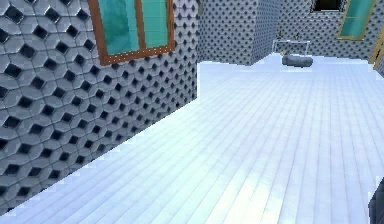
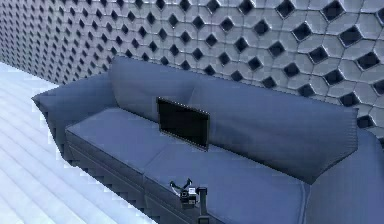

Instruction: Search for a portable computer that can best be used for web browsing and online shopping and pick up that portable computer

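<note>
- Nearest thing is the arm, poking up from the bottom of the arm side view. The hand is sitting at its tip, over the front part of the sofa seat.
- I can't tell whether the fingers are apart or together. I can't tell if the hand is holding anything either, since there's sofa cushion right behind it.
- The laptop is standing on the seat with its dark screen facing out, leaning back against the backrest around the middle of the sofa. It's near the hand but farther out and clearly apart from it.
- Progress, as I'm reading it: the searching part is looking done, because the robot is parked side-on to the sofa with the laptop right in line with the arm. The pickup is what's left, as the laptop is resting on the cushion and not lifted.
- Edges: the backrest is sitting right behind the laptop, so I'm guessing there's little slack for overreaching. A nudge could also tip the screen on that soft cushion.
- Room: in the forward view the pale floor is running wide ahead. A patterned wall with a window is lining the left, and a grey lump is lying far off.
</note>
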